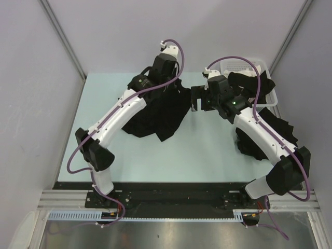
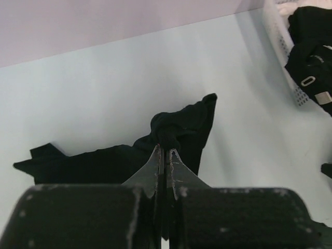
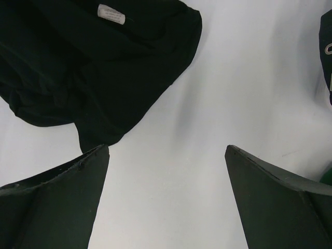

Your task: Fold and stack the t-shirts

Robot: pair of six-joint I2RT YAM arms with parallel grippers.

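A black t-shirt (image 1: 161, 111) lies bunched on the pale table, mid-left. My left gripper (image 1: 175, 82) is shut on a raised fold of it; in the left wrist view the closed fingertips (image 2: 166, 151) pinch the cloth (image 2: 184, 124), and the rest trails left on the table. My right gripper (image 1: 197, 98) is open and empty just right of this shirt. In the right wrist view its fingers (image 3: 67, 192) stand wide apart over bare table, beside the shirt (image 3: 104, 57) and its white neck label (image 3: 111, 14). More black t-shirts (image 1: 249, 85) hang over the basket, and another heap (image 1: 277, 135) lies under my right arm.
A white slotted plastic basket (image 1: 236, 66) stands at the back right corner; it also shows in the left wrist view (image 2: 277, 31). Grey walls close in the table (image 1: 109, 88) at the back and both sides.
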